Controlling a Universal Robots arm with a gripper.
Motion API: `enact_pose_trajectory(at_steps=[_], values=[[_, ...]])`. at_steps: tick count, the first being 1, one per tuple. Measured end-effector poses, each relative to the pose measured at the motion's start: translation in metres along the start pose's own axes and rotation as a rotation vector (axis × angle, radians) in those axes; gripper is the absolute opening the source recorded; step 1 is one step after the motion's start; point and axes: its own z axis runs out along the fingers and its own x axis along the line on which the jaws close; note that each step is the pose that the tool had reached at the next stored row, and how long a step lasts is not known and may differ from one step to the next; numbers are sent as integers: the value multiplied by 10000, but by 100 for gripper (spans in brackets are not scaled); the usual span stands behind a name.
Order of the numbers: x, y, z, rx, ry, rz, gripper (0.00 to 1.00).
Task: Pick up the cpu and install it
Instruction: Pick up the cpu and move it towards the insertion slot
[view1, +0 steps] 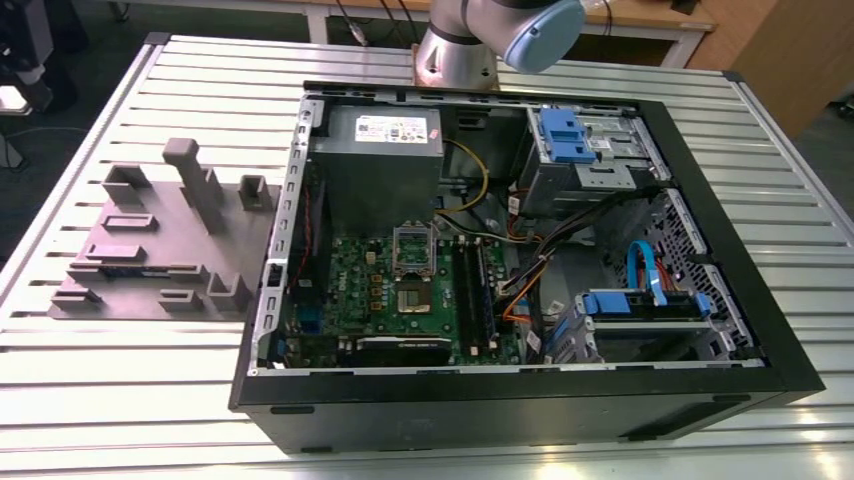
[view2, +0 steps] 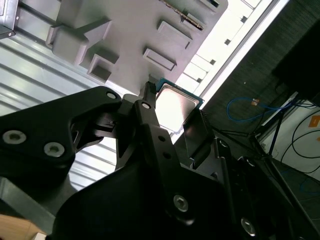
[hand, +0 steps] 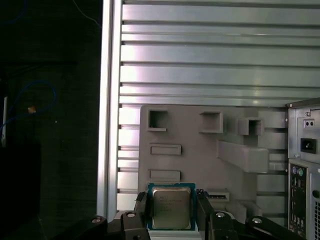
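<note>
Hand: the hand (hand: 172, 206) is clamped on the cpu (hand: 171, 210), one black finger on each of two opposite edges.
Cpu: right between the fingertips (view2: 148, 112), silver-grey top facing the first wrist view. In the second wrist view the cpu (view2: 175, 104) catches the light, its green rim showing.
Grip: the fingers touch the chip's rim, and the metal top is left bare.
Fixture block: the grey moulded fixture block (hand: 190, 150) with its recesses and posts lies just past the fingertips, beneath the held chip.
Tabletop: the slatted metal tabletop (hand: 200, 60) stretches out beyond the block.
Computer case: the open computer case (view1: 534, 400) sits beside the block. Its rear panel (hand: 302, 165) is off to one side of the hand.
Motherboard: the green motherboard (view1: 400, 290) lies flat inside the case, well apart from the hand.
</note>
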Motion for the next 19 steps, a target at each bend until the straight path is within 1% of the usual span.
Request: enact_pose_trajectory(at_steps=[12,17,19], values=[[0,3,-74,19,-1,0,47],[0,4,-85,21,-3,0,47],[-29,4,-90,22,-2,0,47]])
